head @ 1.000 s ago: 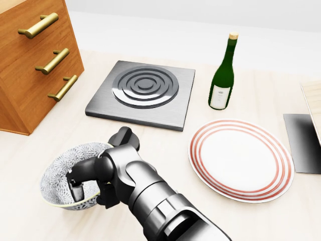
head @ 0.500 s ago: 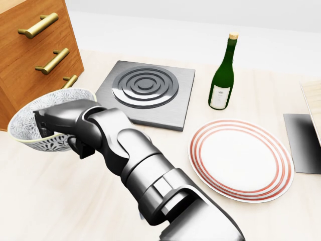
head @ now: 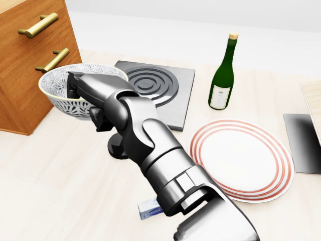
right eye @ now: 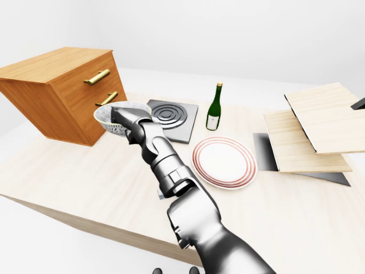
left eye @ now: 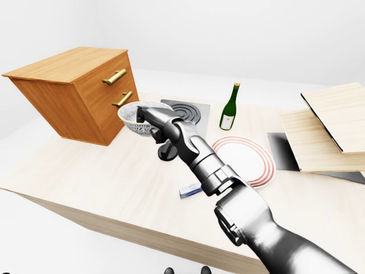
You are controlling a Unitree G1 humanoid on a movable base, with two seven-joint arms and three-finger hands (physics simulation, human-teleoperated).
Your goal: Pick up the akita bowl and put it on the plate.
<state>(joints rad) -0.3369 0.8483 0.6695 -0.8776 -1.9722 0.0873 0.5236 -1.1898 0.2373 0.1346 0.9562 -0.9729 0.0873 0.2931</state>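
The akita bowl (head: 57, 90), white with a fine dark pattern and a pale rim, hangs in the air at the head view's upper left, between the wooden drawer cabinet and the stove plate. My right hand (head: 76, 89) is shut on its rim, one finger inside and the others outside; the grey arm runs down to the bottom edge. The plate (head: 241, 160), white with red rings, lies on the table at the right, well apart from the bowl. The left hand does not show in any view.
A wooden drawer cabinet (head: 25, 65) stands at the left. A grey stove plate (head: 165, 85) lies behind the arm, a green wine bottle (head: 223, 75) above the plate. A small blue-white box (head: 149, 209) lies by the arm. Wooden boards (left eye: 325, 125) and a dark mat (head: 303, 143) are at the right.
The bowl has been lifted off the table at the lower left and carried up and to the right, toward the stove plate. The small box now shows beside the arm.
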